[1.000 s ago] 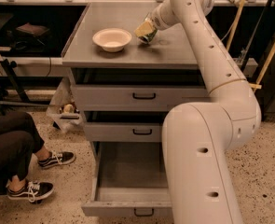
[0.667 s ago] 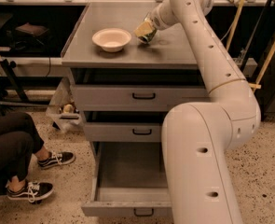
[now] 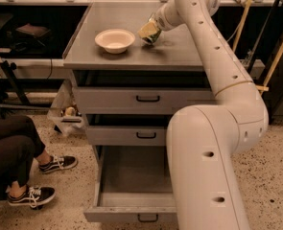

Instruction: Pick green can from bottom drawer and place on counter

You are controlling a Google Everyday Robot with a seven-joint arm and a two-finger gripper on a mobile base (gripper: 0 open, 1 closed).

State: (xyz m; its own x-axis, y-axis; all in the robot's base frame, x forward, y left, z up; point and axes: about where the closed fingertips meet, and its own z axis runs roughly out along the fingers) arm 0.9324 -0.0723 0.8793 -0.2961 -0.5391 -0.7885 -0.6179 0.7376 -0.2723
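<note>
My gripper (image 3: 150, 32) reaches over the counter (image 3: 131, 56), just right of the cream bowl. It is opening around the green can (image 3: 148, 38), which is tilted with its lower end at or just above the counter top. Most of the can is hidden by the pale fingers (image 3: 148, 29). The bottom drawer (image 3: 131, 176) is pulled wide open below, and the part of its floor that shows is bare. My white arm covers the drawer's right side.
A cream bowl (image 3: 115, 40) sits on the counter left of the can. The two upper drawers (image 3: 146, 99) are slightly open. A seated person's legs and black sneakers (image 3: 33, 195) are at the left on the floor. Shelving and cables stand behind.
</note>
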